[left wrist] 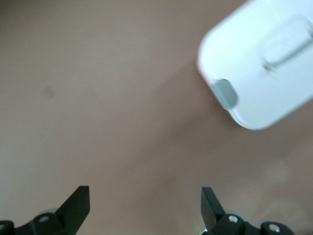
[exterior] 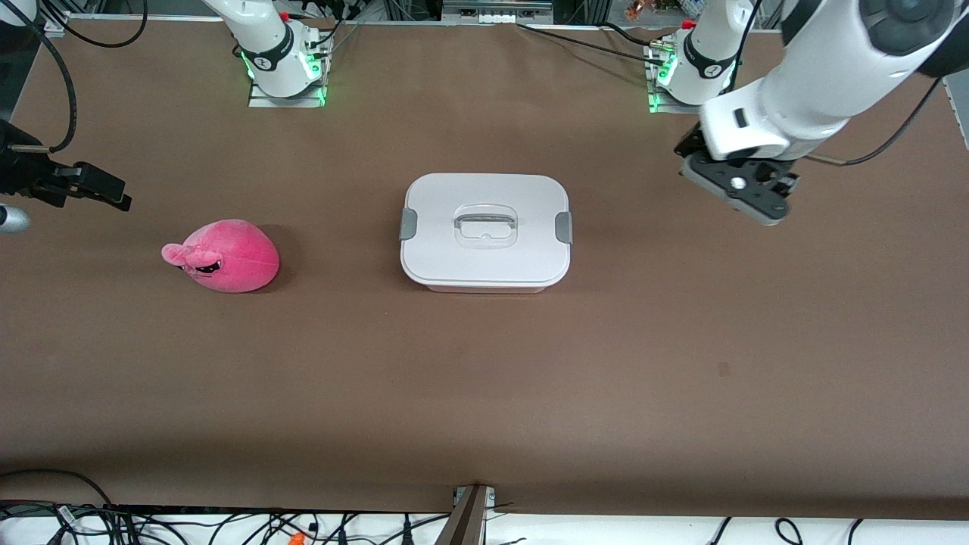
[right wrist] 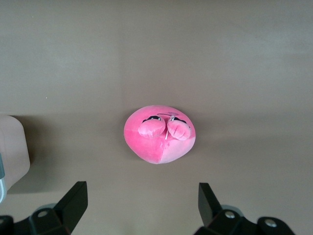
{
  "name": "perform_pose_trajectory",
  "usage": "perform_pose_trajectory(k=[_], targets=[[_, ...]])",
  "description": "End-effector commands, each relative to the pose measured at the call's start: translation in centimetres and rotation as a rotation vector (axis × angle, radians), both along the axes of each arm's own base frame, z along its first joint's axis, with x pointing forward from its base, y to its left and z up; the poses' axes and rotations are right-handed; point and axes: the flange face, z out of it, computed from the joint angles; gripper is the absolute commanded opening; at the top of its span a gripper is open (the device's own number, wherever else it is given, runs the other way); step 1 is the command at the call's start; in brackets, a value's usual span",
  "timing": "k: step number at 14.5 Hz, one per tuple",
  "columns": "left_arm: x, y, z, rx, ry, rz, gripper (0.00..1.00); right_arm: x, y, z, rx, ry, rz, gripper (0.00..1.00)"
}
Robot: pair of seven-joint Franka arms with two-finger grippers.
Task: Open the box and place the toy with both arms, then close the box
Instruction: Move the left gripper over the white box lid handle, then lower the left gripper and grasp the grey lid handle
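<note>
The smooth rounded box is being kept lidded; the plush egg-shaped toy is lying outside. Left gripper and right gripper are being held wide over bare table.

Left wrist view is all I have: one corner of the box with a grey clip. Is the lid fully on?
Observer: Yes. In the front view the lid sits flat on the box, with both grey clips at its ends.
Operator: Where's the toy?
Observer: The toy lies on the table toward the right arm's end, apart from the box.
Operator: Is the right gripper on it?
Observer: No. The right gripper hangs above the table with its fingers open, and the toy shows ahead of it, untouched.
Operator: And mine?
Observer: The left gripper is in the air over bare table toward the left arm's end, beside the box, open.
</note>
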Motion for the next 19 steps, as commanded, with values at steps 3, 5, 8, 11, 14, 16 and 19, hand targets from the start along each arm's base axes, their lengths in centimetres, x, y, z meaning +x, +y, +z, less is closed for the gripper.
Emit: perform_pose_trajectory(k=[3,5,8,11,14,16,19], targets=[[0.6,-6.0,-3.4,-0.117,0.026,-0.277,1.00,0.4,-0.1,-0.4,-0.014,0.019,0.007,1.00],[0.7,-9.5,-5.0,-0.171,-0.012,-0.381,1.00,0.5,-0.2,-0.4,-0.015,0.013,0.006,1.00],[1.6,-14.0,-8.2,-0.269,-0.084,-0.497,1.00,0.5,-0.2,-0.4,-0.015,0.013,0.009,1.00],[0.0,-19.2,-11.0,-0.296,-0.146,-0.634,1.00,0.6,-0.3,-0.5,-0.015,0.014,0.007,1.00],[-3.1,-22.9,-13.6,-0.217,-0.167,-0.744,1.00,0.6,-0.3,-0.7,-0.015,0.016,0.007,1.00],[-4.5,-23.6,-15.5,-0.206,-0.151,-0.768,1.00,0.7,-0.3,-0.9,-0.015,0.014,0.007,1.00],[-5.8,-24.8,-17.5,-0.189,-0.166,-0.794,1.00,0.6,-0.3,-0.8,-0.015,0.013,0.007,1.00]])
